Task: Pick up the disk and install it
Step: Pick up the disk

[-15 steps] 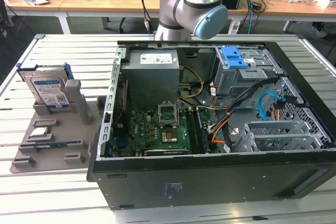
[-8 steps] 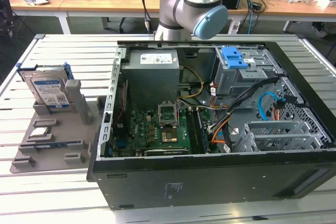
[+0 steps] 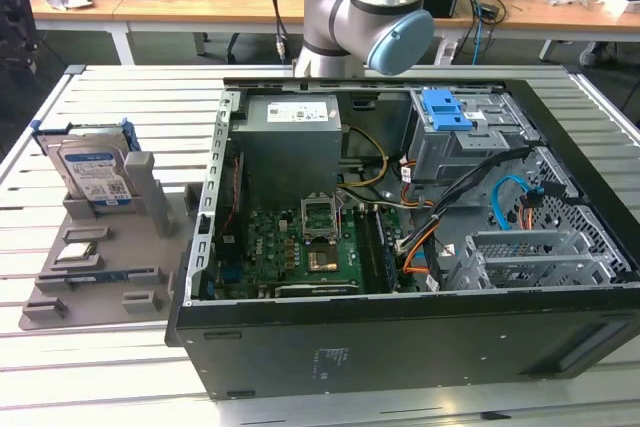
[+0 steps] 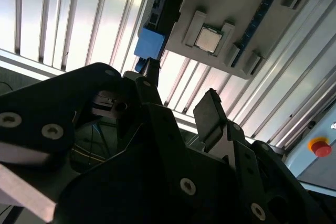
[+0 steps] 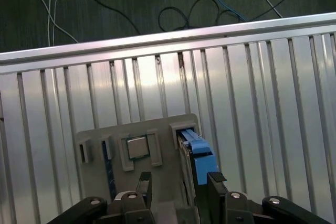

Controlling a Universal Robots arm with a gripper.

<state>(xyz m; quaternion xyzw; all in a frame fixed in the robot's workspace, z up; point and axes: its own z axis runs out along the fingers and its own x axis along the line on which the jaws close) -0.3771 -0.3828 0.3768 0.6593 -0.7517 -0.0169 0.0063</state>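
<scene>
The upper edge of the exterior view cuts off the arm [image 3: 368, 9] above its joint. There the lower part of the disk [image 3: 96, 175] is hidden in a slot of the grey holder [image 3: 130, 247]. In the first wrist view the gripper [image 5: 179, 178] is cut by the picture's edge, and it covers one end of the disk.

Silver arm [image 3: 345, 17], blue caps [image 3: 400, 42], black gripper [image 5: 179, 188]

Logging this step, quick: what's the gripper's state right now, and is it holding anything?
Gripper: open, holding nothing; the disk stands untouched in the grey holder.
</scene>
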